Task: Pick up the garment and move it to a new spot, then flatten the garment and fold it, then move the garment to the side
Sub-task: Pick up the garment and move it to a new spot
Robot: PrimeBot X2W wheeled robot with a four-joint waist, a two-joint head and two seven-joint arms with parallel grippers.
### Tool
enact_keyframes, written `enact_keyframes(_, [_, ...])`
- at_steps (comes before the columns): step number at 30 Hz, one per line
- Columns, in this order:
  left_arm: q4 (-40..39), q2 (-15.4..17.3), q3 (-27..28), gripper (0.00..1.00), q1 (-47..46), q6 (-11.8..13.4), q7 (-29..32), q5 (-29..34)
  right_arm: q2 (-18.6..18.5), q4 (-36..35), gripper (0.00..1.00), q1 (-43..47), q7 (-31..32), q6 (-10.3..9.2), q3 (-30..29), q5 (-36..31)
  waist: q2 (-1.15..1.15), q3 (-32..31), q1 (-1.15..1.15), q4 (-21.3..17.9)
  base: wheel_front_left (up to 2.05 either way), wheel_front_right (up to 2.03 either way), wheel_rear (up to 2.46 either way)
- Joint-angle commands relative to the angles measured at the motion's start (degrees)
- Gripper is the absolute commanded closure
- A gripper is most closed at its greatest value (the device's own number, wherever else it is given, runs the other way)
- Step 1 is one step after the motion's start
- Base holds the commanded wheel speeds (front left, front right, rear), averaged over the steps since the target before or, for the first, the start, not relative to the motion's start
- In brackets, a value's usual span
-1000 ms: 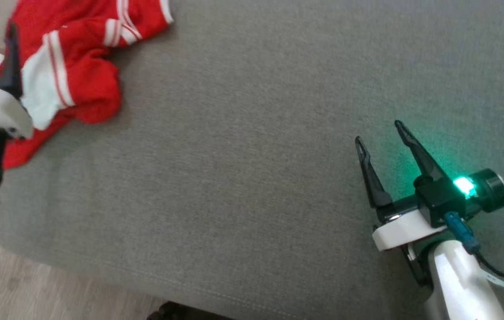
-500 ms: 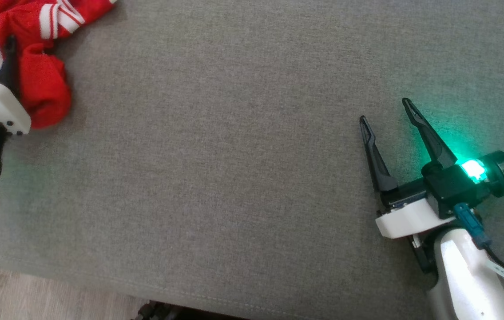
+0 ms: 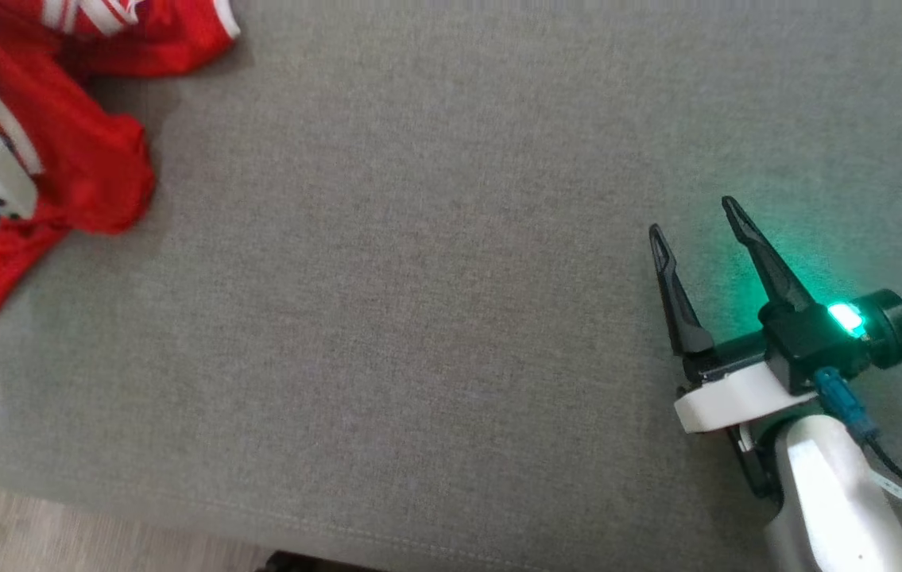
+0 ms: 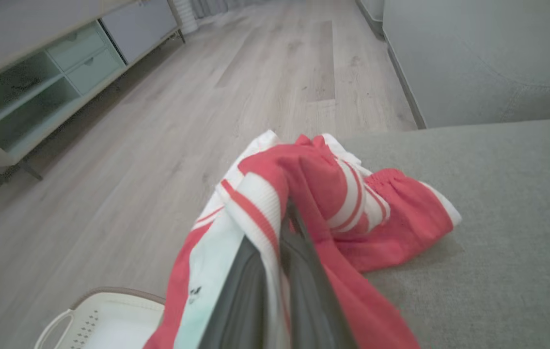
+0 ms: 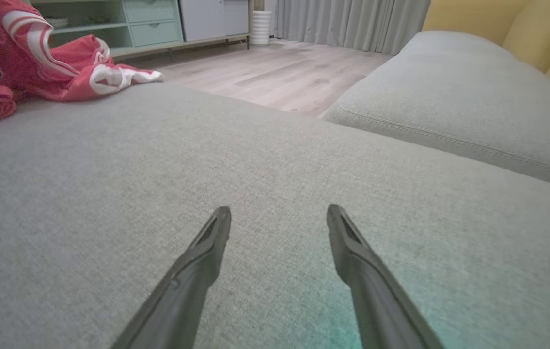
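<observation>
So, the garment (image 4: 323, 194) looks like a thin, slightly shiny sports knit. It's red with white panels, narrow red-and-white stripes, and what seems to be a gathered waistband or hem at one end. It's all bunched into soft folds, nothing flat about it.

The left pincer (image 4: 287, 218) has its two long dark fingers squeezed together with a ridge of that cloth caught between them. A white striped panel drapes over the left finger, and the red fabric spills off past the right one. The tips are buried in the cloth, so I can't tell how much is actually pinched, maybe just one fold. Past the fingertips and to their right, the rest of the garment slumps on the sofa seat (image 4: 497, 218). The seat is grey, tightly woven upholstery with a stitched seam along the front edge.

Down to the left of those fingers there's a white plastic basket (image 4: 100, 320) with rounded corners and little punched holes. It sits on a pale wood-plank floor (image 4: 279, 72).

The right pincer (image 5: 279, 213) is spread wide and has hold of nothing, low over bare grey seat. A green light (image 3: 844, 318) on its wrist tints the weave. From that pincer the garment is well apart, far off to the left and ahead of its tips.
</observation>
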Motion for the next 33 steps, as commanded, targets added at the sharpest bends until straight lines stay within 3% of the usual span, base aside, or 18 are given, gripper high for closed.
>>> enact_keyframes(1, [-3.1, 5.1, 1.8, 1.00, -2.9, 0.2, -0.9, 0.9, 0.2, -0.7, 0.00, 0.1, -1.3, -0.04, 1.2, 1.6, 0.00, -3.5, 0.00, -0.8, 0.00, 0.00, 0.00])
enact_keyframes(8, [-12.0, 7.6, 0.8, 1.00, -4.6, 1.3, 1.0, 3.0, 0.2, 3.8, 0.00, 1.0, -4.1, -0.04, 0.4, 7.0, 0.00, -11.5, 0.00, -5.5, 0.00, 0.00, 0.00])
enact_keyframes(15, [-20.8, 4.9, -2.2, 1.00, -7.4, 2.0, 6.0, 3.4, 0.3, 7.7, 0.00, 2.1, -5.9, -0.04, -0.5, 11.3, 0.00, -17.4, 0.00, -11.0, 0.00, 0.00, 0.00])
enact_keyframes(22, [-28.0, -4.9, -7.2, 1.00, -12.2, 3.7, 11.1, 2.0, 0.3, 10.2, 0.00, 1.5, -6.7, -0.04, -0.4, 15.1, 0.00, -20.2, 0.00, -17.0, 0.00, 0.00, 0.00])
enact_keyframes(29, [-28.6, -15.4, -7.9, 1.00, -13.2, 9.4, 11.7, -1.5, 0.3, 8.9, 0.00, 0.8, -6.7, -0.04, -1.9, 16.2, 0.00, -18.7, 0.00, -20.2, 0.00, 0.00, 0.00])
enact_keyframes(33, [-26.3, -17.7, -7.0, 1.00, -8.1, 11.9, 9.6, -3.4, 0.3, 8.3, 0.00, 0.6, -6.7, -0.04, -2.9, 16.0, 0.00, -17.1, 0.00, -20.4, 0.00, 0.00, 0.00])
